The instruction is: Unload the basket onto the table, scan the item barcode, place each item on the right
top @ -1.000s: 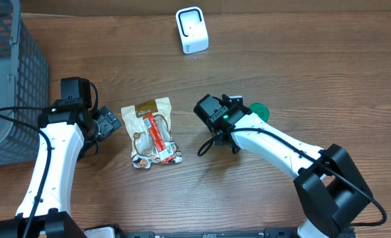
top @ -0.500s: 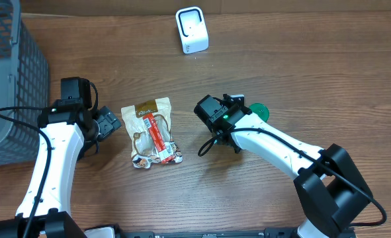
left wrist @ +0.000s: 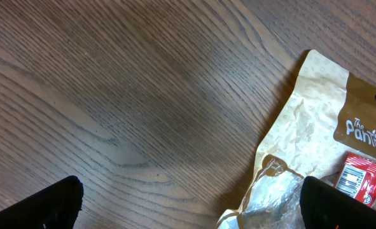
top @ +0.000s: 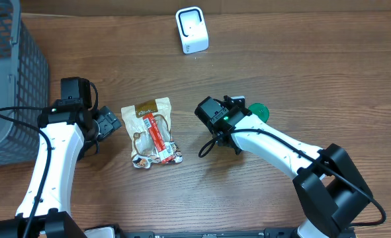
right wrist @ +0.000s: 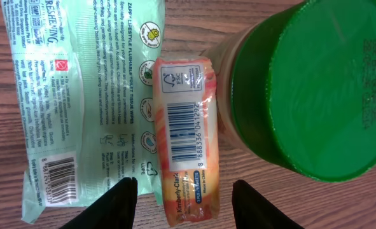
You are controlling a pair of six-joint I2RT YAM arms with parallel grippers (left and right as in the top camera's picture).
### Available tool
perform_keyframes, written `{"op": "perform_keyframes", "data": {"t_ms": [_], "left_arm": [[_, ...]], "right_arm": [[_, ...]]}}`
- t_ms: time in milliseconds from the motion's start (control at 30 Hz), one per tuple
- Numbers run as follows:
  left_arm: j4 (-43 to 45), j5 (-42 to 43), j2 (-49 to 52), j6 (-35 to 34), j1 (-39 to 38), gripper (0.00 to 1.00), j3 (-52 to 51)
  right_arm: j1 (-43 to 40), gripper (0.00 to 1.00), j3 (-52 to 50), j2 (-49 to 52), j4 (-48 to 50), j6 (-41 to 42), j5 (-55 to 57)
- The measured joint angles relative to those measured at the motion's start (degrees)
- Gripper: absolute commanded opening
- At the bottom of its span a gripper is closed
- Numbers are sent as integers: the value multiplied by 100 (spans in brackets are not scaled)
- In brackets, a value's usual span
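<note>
In the right wrist view an orange tissue pack (right wrist: pixel 188 127) lies on the wood with its barcode facing up. My right gripper (right wrist: pixel 186 207) hovers over its near end, open, a finger on either side with a gap to each. A pale green wipes pack (right wrist: pixel 79 95), which also shows a barcode, lies to its left. From overhead the right gripper (top: pixel 229 114) hides both packs. The white scanner (top: pixel 192 30) stands at the table's far edge. My left gripper (left wrist: pixel 191 207) is wide open over bare wood, its right finger at the edge of a tan snack bag (left wrist: pixel 321 140).
A green-lidded jar (right wrist: pixel 308 83) stands just right of the orange pack; its lid (top: pixel 258 111) shows beside the right gripper. The snack bag (top: pixel 152 132) lies between the arms, with the left gripper (top: pixel 110 124) beside it. A grey mesh basket (top: pixel 23 73) fills the far left.
</note>
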Motion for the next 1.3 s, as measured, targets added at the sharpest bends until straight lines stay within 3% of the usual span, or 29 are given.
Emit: {"op": "perform_keyframes", "data": {"t_ms": [700, 800, 1133, 1300], "left_arm": [[0, 0, 0, 0, 0, 100, 0], [0, -2, 0, 0, 0, 100, 0], [0, 0, 0, 0, 0, 100, 0], [0, 0, 0, 0, 0, 100, 0]], "right_arm": [[0, 50, -411, 0, 455, 0, 2], [0, 45, -413, 0, 457, -2, 4], [0, 16, -413, 0, 457, -13, 11], [0, 9, -348, 0, 223, -48, 35]]}}
